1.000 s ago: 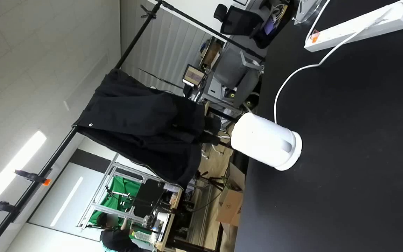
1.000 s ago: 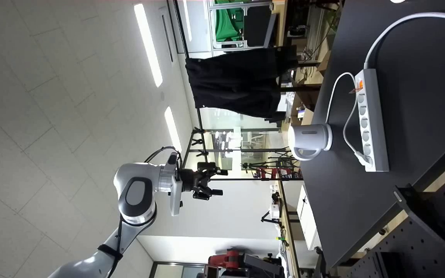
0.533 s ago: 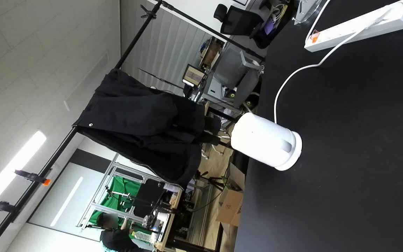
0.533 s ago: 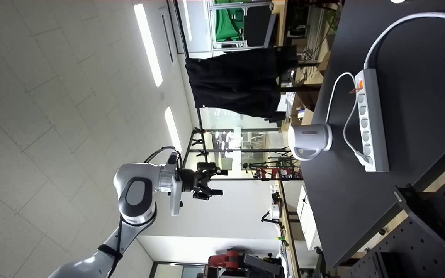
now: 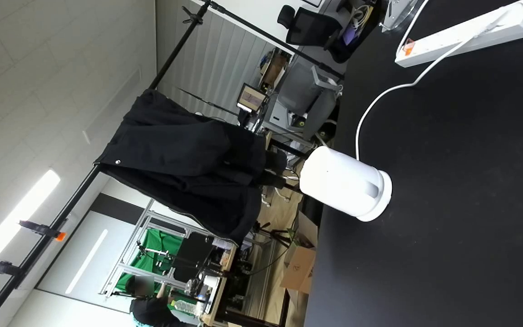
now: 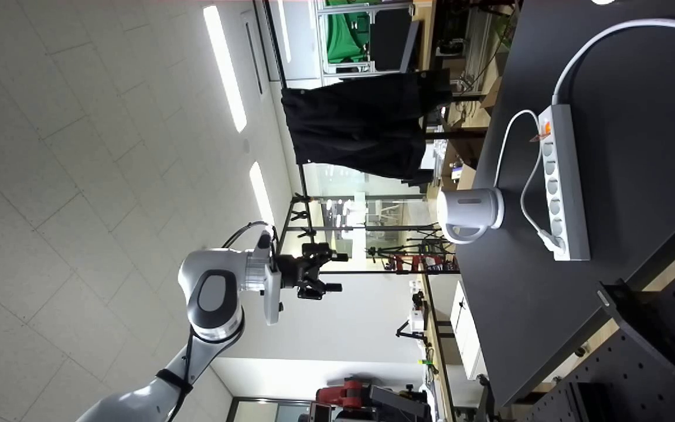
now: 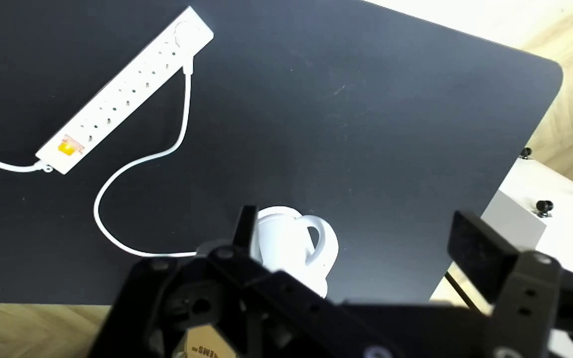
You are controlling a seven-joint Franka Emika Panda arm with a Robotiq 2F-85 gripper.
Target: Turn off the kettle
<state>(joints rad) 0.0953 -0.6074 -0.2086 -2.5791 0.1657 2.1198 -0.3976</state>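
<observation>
The white cylindrical kettle stands upright on the dark table; both exterior pictures are turned on their side. Its handle and grey side window show in an exterior view, where the kettle body is fully visible. In the wrist view the kettle is seen from above, partly hidden by a finger; its handle faces the gap between the fingers. I cannot make out a switch on it. My gripper is open and empty, high above the table and apart from the kettle. Its fingers are wide apart in the wrist view.
A white power strip with an orange switch lies on the table. The kettle's white cord loops to its plug. A thicker white cord leaves the strip's switch end. A black cloth hangs behind.
The arm and gripper have moved slightly in the last half second, a little down toward the table. The kettle, strip and cords have not moved.
</observation>
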